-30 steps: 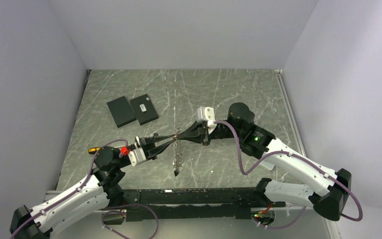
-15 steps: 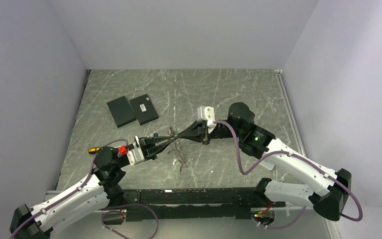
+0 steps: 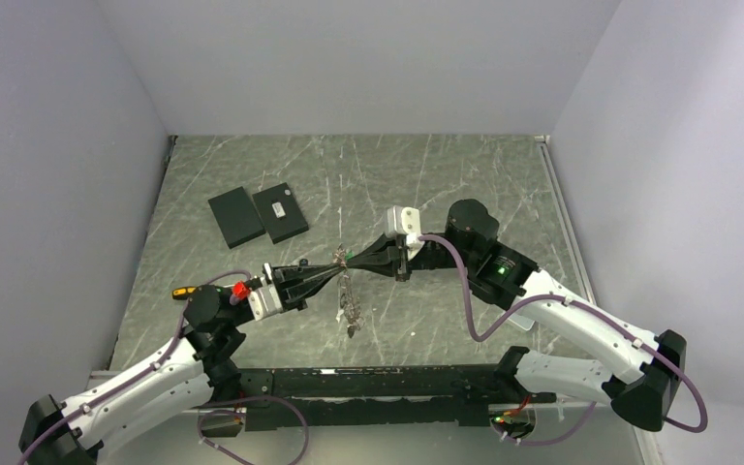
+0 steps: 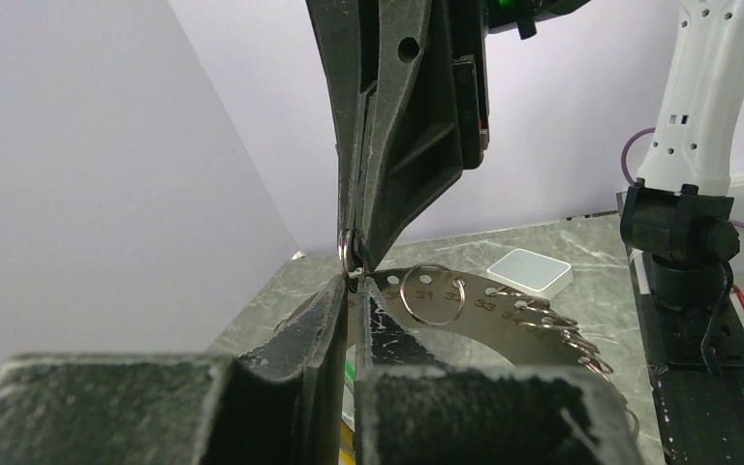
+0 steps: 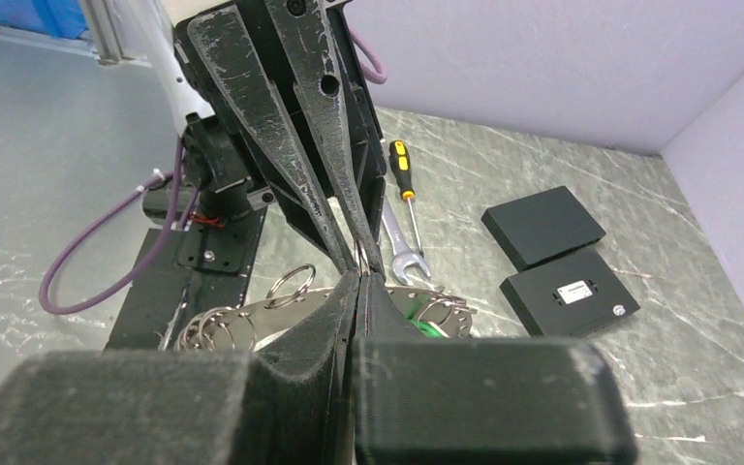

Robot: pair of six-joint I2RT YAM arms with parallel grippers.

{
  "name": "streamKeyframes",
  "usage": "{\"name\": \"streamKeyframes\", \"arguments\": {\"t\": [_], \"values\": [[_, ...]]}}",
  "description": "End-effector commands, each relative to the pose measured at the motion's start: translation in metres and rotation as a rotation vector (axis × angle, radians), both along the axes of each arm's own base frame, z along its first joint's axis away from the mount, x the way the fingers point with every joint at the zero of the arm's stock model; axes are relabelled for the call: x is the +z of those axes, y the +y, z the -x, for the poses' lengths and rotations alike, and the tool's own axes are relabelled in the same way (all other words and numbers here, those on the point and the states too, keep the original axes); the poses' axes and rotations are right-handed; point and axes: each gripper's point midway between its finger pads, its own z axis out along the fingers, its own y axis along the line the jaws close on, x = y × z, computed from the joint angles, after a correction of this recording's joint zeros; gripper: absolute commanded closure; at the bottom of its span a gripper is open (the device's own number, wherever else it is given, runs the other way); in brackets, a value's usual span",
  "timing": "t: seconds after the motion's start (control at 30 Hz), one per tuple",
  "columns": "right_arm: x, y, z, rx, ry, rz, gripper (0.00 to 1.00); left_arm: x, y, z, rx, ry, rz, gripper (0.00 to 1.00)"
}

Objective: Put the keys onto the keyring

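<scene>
Holding: the right gripper (image 3: 348, 260) is clamped on the keyring (image 4: 347, 254), pinched at its very tips.
Left gripper (image 3: 333, 274): fingers nearly together, nose to nose with the right; I cannot tell whether they bite the ring.
Bearing: the ring sits at 2 o'clock, just beside the left tips.
Flat metal hoop: hangs along the 12–6 o'clock line.
Keys: not made out.
Around: black plates (image 3: 257, 215) at 10 o'clock, well apart.
</scene>
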Motion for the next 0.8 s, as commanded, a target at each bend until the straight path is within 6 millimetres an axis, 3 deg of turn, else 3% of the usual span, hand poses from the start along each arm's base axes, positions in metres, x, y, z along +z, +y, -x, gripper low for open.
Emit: {"name": "streamKeyframes", "arguments": {"t": [0.0,0.17,0.67,0.77], "values": [[0.032,-0.001,0.012,0.059,-0.079,-0.084,1.0,0.009,0.002,-0.002,0.015,-0.003,0.043,0.89],[0.03,-0.001,0.01,0.05,-0.082,-0.071,1.0,0.008,0.001,0.0,0.001,-0.008,0.024,0.84],[0.021,0.006,0.011,0.061,-0.095,-0.023,1.0,-0.002,-0.004,-0.001,-0.008,0.01,-0.038,0.87],[0.016,0.007,0.012,0.063,-0.087,0.004,1.0,-0.006,-0.006,-0.001,-0.014,0.011,-0.06,0.94]]}}
